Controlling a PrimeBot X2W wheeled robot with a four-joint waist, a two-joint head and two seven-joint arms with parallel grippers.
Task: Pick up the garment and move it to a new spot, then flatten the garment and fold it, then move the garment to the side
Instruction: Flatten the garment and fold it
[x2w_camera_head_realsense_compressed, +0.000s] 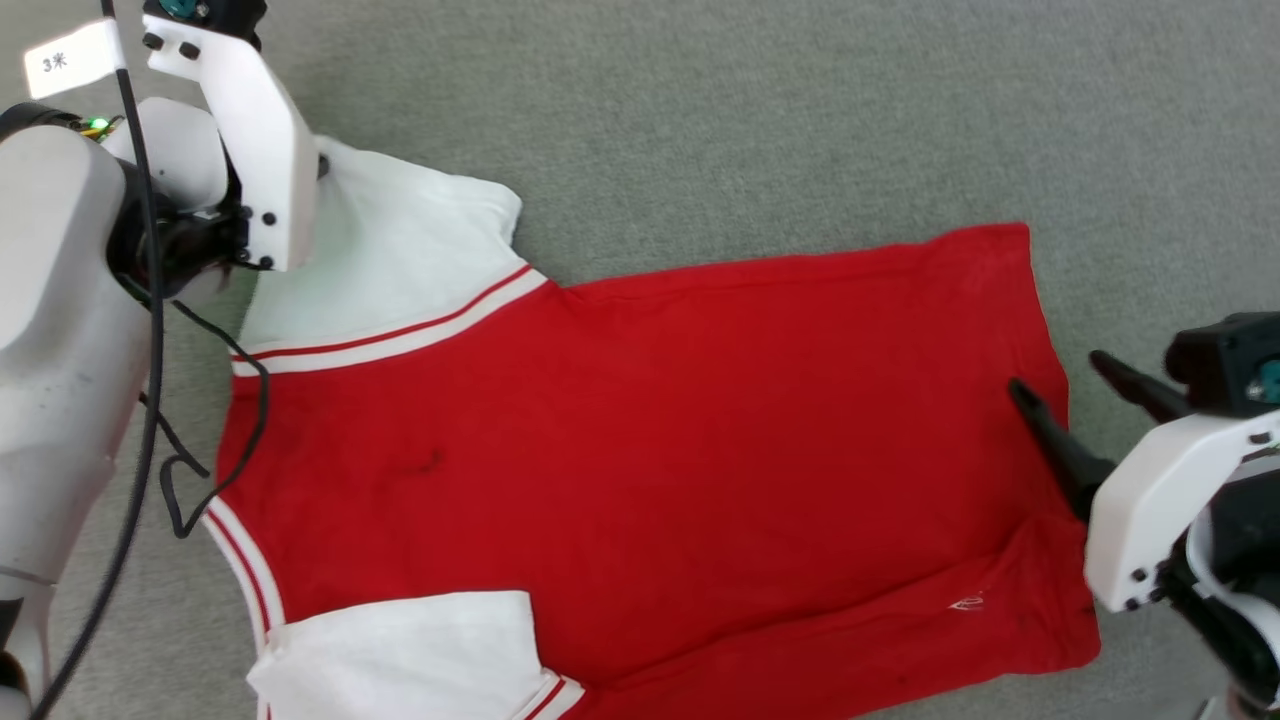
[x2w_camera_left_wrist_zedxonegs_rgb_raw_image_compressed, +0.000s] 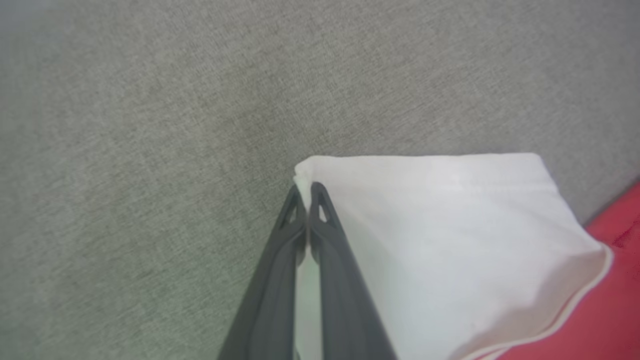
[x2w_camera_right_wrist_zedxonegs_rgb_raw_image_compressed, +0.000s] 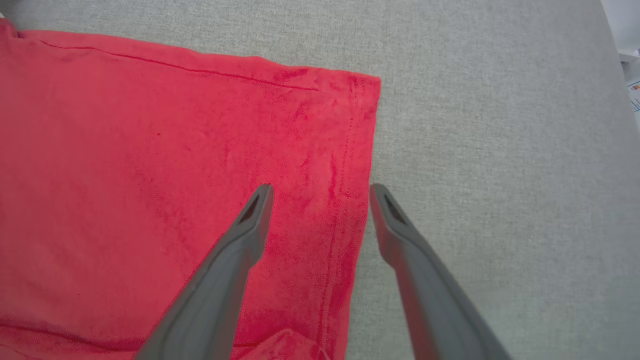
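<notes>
Left wrist view shows you left gripper (x2w_camera_left_wrist_zedxonegs_rgb_raw_image_compressed: 306, 192) pinching sleeve corner of garment (x2w_camera_left_wrist_zedxonegs_rgb_raw_image_compressed: 450, 240); right wrist view, right gripper (x2w_camera_right_wrist_zedxonegs_rgb_raw_image_compressed: 321, 190) wide astride hem.

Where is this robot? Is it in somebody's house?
Probably a robot practice room rather than a home, though I can't be sure. A red shirt with white sleeves lies spread on a plain grey woven surface, and a loose black cable with a paper tag hangs nearby.

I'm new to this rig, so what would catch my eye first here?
A red garment with white sleeves lies spread across the grey surface, mid head view. The left gripper is shut on a corner of the far sleeve; the right gripper hangs open astride the hem.
</notes>
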